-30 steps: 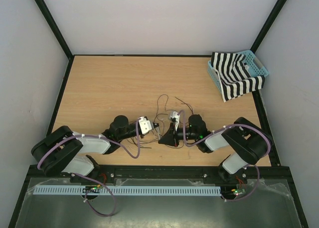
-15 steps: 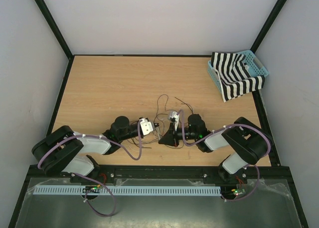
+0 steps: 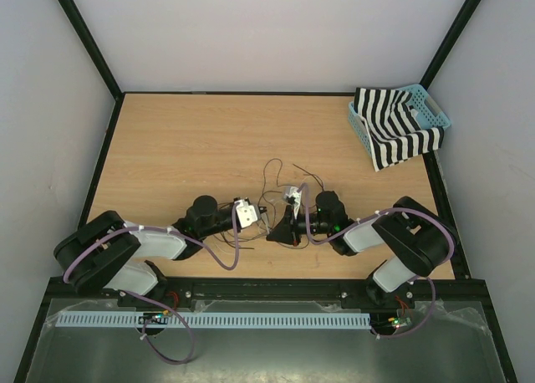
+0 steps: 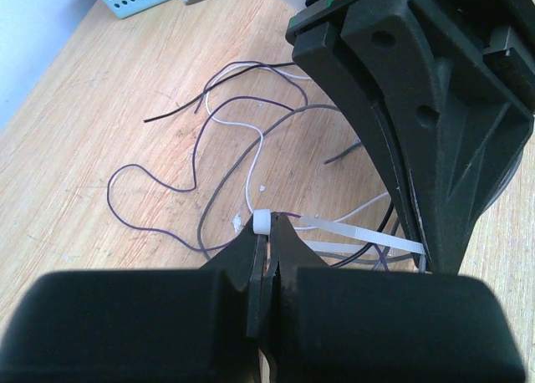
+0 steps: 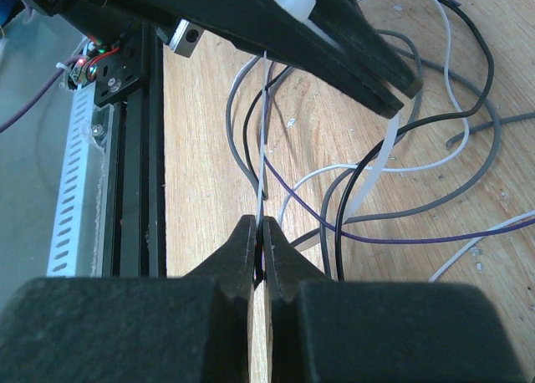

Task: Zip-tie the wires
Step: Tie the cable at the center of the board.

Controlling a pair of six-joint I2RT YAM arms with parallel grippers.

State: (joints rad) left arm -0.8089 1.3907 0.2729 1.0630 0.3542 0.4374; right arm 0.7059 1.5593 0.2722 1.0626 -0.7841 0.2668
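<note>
Now the left gripper (image 4: 266, 232), clamping the zip tie (image 4: 351, 231) head, stays near the right gripper (image 5: 257, 228) pinching its tail, probably cinching the wires (image 5: 338, 224).

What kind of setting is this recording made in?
Likely a lab test cell: plain white walls on a black frame enclose a wooden table, with the left arm and right arm bolted at its near edge.

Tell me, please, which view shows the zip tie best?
Left wrist view: the zip tie shows its white head and strap, head at the left claw. Right wrist shows mostly strap and tail; from the top it is too small.
</note>
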